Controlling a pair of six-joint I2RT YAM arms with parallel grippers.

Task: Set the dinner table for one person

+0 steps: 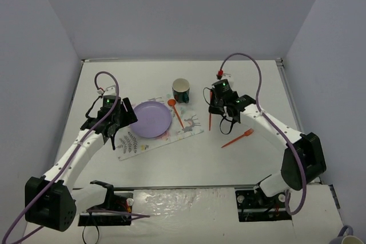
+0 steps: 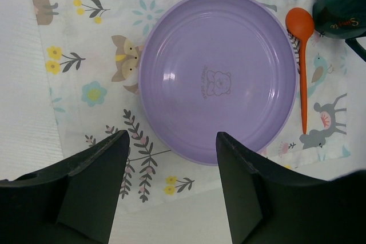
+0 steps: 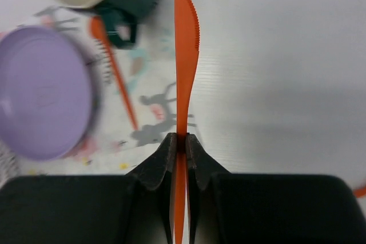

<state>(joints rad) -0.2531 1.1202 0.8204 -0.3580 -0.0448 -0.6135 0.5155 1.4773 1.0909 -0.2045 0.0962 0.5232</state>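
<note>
A purple plate (image 1: pixel 150 119) lies on the printed placemat (image 1: pixel 130 142) on the white dinner table (image 1: pixel 189 158); it also shows in the left wrist view (image 2: pixel 218 75). An orange spoon (image 1: pixel 176 112) lies on the mat right of the plate, by a dark green cup (image 1: pixel 181 90). My right gripper (image 3: pixel 180 141) is shut on an orange knife (image 3: pixel 186 55) and holds it above the table just right of the mat (image 3: pixel 154 112). An orange fork (image 1: pixel 238 138) lies on the table to the right. My left gripper (image 2: pixel 171 147) is open and empty, by the plate's left edge.
Grey walls enclose the table on three sides. The spoon (image 2: pixel 303 61) and cup (image 2: pixel 340 10) sit at the right edge of the left wrist view. The arm bases and cables are at the near edge.
</note>
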